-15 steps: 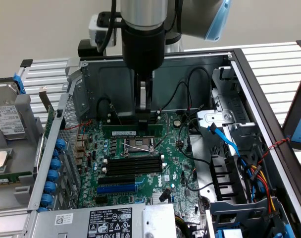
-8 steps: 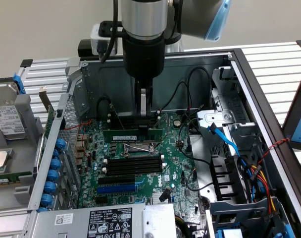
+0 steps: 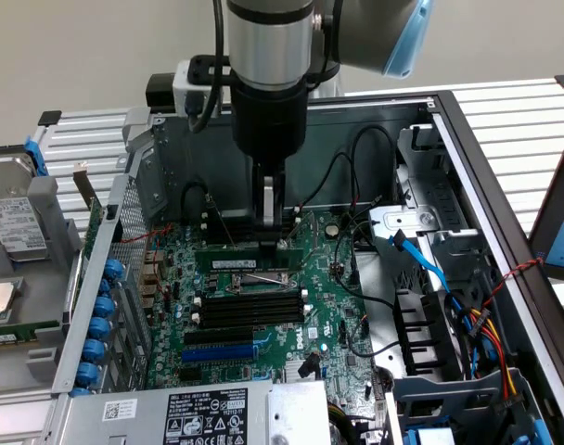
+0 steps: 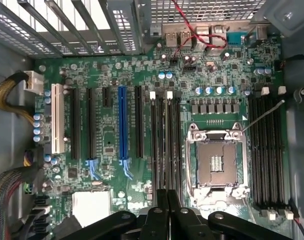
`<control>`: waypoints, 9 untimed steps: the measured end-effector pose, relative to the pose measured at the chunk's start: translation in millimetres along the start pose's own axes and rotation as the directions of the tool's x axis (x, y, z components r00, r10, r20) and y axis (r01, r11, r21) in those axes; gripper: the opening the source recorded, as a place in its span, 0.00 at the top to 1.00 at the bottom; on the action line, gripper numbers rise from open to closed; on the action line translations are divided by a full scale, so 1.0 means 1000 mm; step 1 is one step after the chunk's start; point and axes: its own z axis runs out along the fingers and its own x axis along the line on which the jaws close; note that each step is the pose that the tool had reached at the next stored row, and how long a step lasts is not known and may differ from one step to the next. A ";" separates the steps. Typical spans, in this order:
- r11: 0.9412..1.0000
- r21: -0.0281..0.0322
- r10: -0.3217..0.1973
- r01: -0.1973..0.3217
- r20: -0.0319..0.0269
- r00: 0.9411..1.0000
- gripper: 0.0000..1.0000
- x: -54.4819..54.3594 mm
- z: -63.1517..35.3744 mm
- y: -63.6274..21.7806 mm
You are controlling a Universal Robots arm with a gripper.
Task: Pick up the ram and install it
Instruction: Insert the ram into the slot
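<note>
Dark-green and narrow, the ram (image 3: pixel 249 260) stood on its long edge directly beneath the gripper (image 3: pixel 270 230), inside the open computer case (image 3: pixel 449 120). Its white label faced the onlooker. Its long axis ran from the exterior view's left to the exterior view's right, parallel to the empty black slots (image 3: pixel 249 311) on the board (image 3: pixel 328 278). The tool met the stick's upper edge off-centre, toward the end on the exterior view's right, so most of the length reached out to the left of the fingers.

From the wrist, the fingers (image 4: pixel 158 210) stood narrow, drawn almost together. Taken with the exterior view, they appeared to be clamped on the ram's top edge, though the contact itself was masked by the fingers.

The silver socket (image 3: pixel 254 280) lay just in front of the stick, with the black slots beyond it on the onlooker's side and the blue slot (image 3: pixel 222 352) nearer again. The wrist view showed all the black slots bare. By that evidence the ram was judged carried above the board and already aligned with the slots, but not yet seated in one.
</note>
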 end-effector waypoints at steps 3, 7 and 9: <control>1.000 0.000 -0.003 0.003 0.000 1.000 0.88 0.000 0.0055 0.0011; 1.000 0.000 -0.008 0.008 -0.001 1.000 0.88 0.000 0.0128 0.0023; 1.000 0.000 -0.011 0.011 0.000 1.000 0.88 0.000 0.0166 0.0029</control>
